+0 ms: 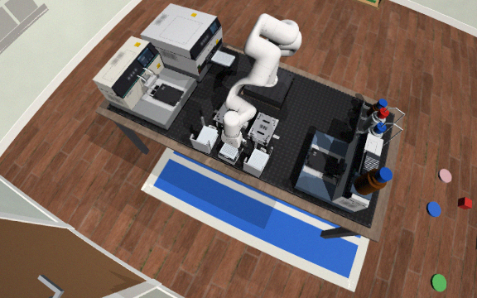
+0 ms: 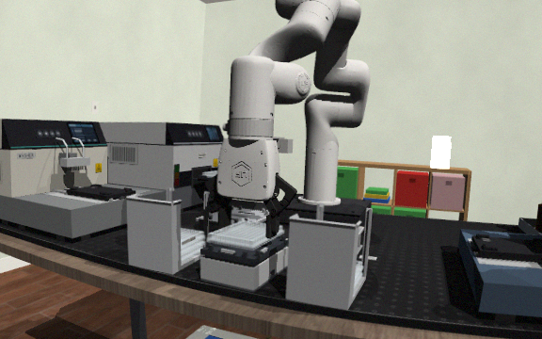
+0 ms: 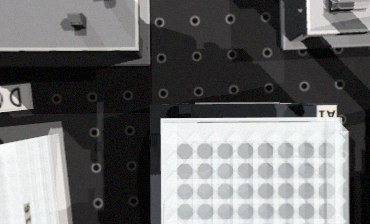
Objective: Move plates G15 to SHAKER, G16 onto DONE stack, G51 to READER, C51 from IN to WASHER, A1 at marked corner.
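My gripper (image 1: 228, 150) (image 2: 245, 225) is shut on a white well plate (image 1: 228, 153) (image 2: 242, 234) (image 3: 253, 170), gripping it by its sides. It holds the plate flat and very low over the dark platform of the station (image 2: 233, 274) between the two white stack racks. I cannot tell if the plate touches the platform. In the wrist view the plate's corner lies beside the A1 mark (image 3: 327, 112) on the platform's rim. I cannot read the plate's label. Another white plate (image 1: 223, 58) lies on the tray of the far instrument.
Stack racks (image 2: 153, 235) (image 2: 323, 259) stand close on both sides of the gripper; the one by the DONE label (image 3: 6, 97) holds a white plate (image 3: 26, 175). The washer (image 2: 40, 188) stands at the left and the blue dispenser housing (image 2: 511, 273) at the right. A nest (image 1: 262, 122) sits behind.
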`<state>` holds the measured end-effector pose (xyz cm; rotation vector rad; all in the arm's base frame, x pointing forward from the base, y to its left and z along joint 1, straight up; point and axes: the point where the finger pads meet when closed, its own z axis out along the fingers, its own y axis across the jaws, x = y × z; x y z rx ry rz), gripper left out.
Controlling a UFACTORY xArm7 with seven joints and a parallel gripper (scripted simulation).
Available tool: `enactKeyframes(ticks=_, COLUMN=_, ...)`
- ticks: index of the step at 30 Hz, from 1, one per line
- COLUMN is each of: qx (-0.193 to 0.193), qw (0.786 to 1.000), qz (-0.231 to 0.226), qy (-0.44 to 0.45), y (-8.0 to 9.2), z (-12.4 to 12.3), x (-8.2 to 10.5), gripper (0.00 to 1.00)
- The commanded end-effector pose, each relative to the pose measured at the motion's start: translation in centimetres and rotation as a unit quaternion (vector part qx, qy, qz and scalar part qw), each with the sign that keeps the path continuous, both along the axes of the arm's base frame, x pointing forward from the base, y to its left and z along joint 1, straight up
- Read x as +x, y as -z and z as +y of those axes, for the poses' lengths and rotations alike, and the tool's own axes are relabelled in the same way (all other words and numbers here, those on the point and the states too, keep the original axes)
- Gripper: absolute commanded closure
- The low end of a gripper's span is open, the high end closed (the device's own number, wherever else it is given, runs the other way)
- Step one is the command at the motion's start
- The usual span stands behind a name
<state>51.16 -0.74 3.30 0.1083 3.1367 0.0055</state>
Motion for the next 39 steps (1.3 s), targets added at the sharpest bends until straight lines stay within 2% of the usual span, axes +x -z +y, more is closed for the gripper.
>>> enactKeyframes(ticks=1, qx=0.000, qw=1.000, qz=-0.003, qy=0.000, y=-0.22, z=-0.01, x=0.18, gripper=1.00)
enactKeyframes(ticks=39, qx=0.000, qw=1.000, qz=-0.003, qy=0.000, y=0.29, z=-0.01, x=0.17, gripper=1.00)
